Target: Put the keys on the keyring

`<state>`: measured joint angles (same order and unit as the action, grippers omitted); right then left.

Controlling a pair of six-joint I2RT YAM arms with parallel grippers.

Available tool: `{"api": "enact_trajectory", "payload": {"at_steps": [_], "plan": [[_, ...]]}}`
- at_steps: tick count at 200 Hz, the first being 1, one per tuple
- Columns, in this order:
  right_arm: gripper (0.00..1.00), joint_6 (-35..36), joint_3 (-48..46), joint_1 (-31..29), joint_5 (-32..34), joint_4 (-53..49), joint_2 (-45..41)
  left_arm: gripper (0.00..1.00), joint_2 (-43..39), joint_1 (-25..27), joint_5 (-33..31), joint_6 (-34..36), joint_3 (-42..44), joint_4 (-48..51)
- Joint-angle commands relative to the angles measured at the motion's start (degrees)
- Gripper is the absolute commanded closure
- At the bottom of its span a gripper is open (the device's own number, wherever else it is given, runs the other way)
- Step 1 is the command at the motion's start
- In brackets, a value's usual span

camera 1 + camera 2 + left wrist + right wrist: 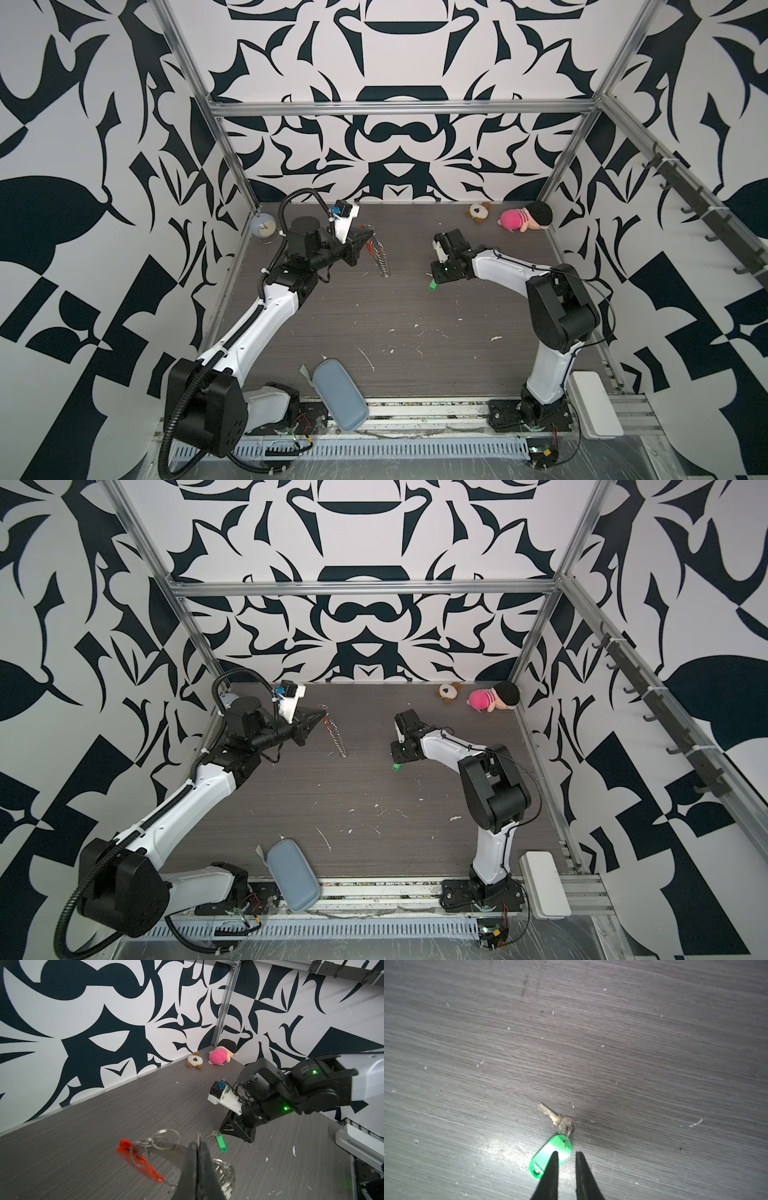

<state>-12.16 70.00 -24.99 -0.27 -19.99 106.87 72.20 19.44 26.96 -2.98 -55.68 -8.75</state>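
**Inspector A:** The right gripper [567, 1152] has its tips narrowly apart and grips nothing. It hangs low over the green tag [545, 1155] of the keys [560, 1139], which lie flat on the table [415, 316], right of centre.

**Inspector B:** We note the left gripper [197, 1144] clamped on the keyring [225, 1169], just left of centre.

**Inspector A:** Pick-up stage, we judge. Next, close squarely on the tag.

**Inspector B:** Bare table lies between the arms. The plush toys [515, 219] sit close together, far right.

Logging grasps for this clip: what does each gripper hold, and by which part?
The left gripper is shut on the keyring, pinching its metal loop beside the red bar. The right gripper is open over the keys, holding nothing.
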Motion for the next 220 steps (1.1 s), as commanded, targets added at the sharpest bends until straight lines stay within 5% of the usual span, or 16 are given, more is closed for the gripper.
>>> {"api": "enact_trajectory", "payload": {"at_steps": [1, 139, 220], "plan": [[0.82, 0.65, 2.02, -0.56, 1.11, -1.81, 0.33, 1.0, -0.13, -0.26, 0.81, -0.18, -0.24, -2.13], [0.76, 0.48, 4.68, -1.2, 0.9, -2.53, 3.11, 1.0, -0.07, -0.23, 0.81, -0.19, 0.06, -2.23], [0.82, 0.47, 4.71, -1.53, 0.9, -2.69, 4.49, 1.0, -0.29, -0.2, 0.15, 0.44, 0.49, -2.25]]}}
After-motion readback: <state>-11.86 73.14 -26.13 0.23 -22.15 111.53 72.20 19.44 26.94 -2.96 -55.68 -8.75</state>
